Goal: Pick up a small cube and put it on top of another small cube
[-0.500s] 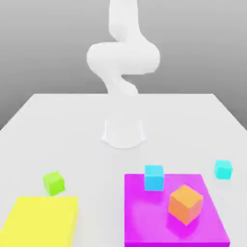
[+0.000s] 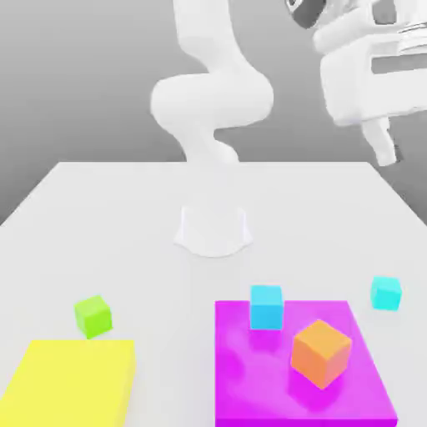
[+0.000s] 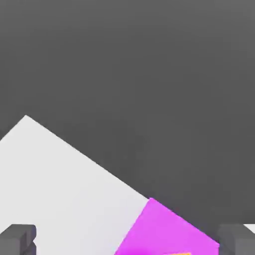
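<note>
Turquoise small cube [image 2: 386, 293] sits on the white table [image 2: 125, 233] just off the magenta mat's [image 2: 258, 384] far corner on the exterior view's right, almost straight below the raised gripper [image 2: 384, 150], whose fingers stand spread and empty.

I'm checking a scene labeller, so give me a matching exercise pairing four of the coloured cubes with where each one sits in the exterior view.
Things:
1. small turquoise-cyan cube
2. small sky-blue cube
3. larger orange cube
4. small green cube

Places:
A. bare white table, just beyond the yellow square mat
B. far edge of the magenta square mat
C. middle of the magenta mat
D. bare table, off the magenta mat's far right corner

Pairs: 1-D, 2-B, 3-C, 4-A
</note>
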`<action>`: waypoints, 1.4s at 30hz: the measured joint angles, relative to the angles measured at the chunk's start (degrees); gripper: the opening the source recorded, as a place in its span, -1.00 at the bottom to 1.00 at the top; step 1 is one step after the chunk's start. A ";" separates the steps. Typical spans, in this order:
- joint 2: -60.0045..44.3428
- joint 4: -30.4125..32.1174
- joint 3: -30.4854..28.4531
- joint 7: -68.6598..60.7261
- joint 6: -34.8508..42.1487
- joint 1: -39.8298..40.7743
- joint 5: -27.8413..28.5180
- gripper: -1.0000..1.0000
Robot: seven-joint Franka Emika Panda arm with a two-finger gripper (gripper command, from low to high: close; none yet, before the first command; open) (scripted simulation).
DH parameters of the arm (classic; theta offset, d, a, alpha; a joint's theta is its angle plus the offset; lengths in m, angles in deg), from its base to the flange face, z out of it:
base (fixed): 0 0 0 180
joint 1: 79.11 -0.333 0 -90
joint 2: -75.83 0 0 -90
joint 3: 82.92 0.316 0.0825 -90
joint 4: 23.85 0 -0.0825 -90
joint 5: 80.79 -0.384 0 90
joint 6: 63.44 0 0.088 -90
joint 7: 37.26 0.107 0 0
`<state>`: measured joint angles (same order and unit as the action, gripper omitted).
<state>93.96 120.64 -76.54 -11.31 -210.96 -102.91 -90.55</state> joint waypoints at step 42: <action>-14.70 12.43 -0.58 -14.54 -5.95 -10.35 8.19 -1.00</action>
<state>79.26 133.07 -77.12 -25.84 -216.91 -113.26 -82.36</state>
